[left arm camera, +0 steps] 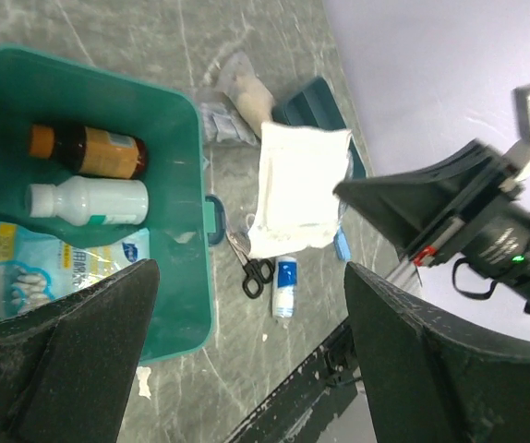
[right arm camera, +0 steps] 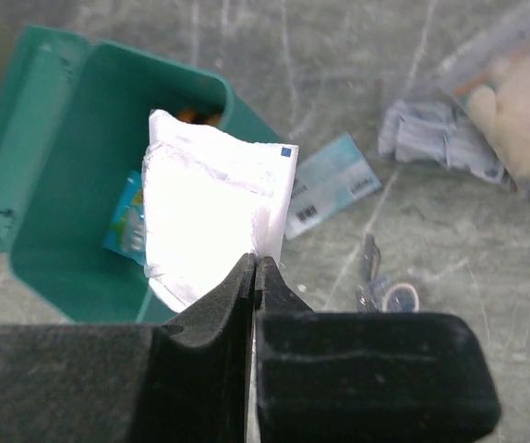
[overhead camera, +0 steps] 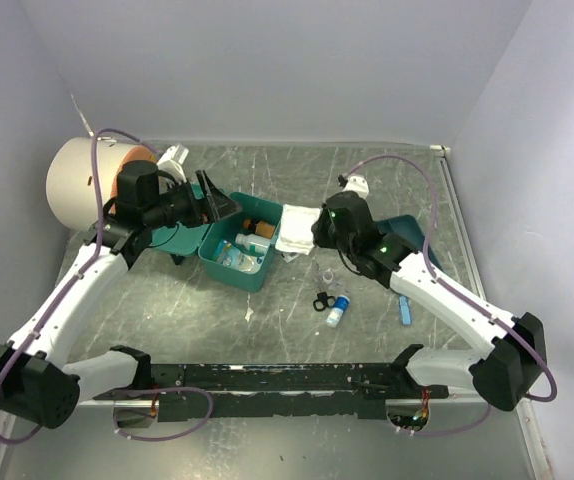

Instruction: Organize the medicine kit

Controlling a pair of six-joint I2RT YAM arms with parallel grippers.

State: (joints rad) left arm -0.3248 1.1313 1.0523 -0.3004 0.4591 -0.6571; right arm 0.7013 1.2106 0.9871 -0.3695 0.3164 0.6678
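Right fingers (right arm camera: pixel 211 325) pinch white packet (right arm camera: pixel 208 221) beside medicine kit (right arm camera: pixel 88 235); left fingers (left arm camera: pixel 80 355) spread above it.

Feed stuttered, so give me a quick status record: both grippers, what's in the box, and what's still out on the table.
Left gripper: open, empty, by the box
Right gripper: shut on the edge of a white packet
Packet position: beside the box, not inside
In box: brown bottle, white bottle, blue packet
Still out: scissors, small bottle
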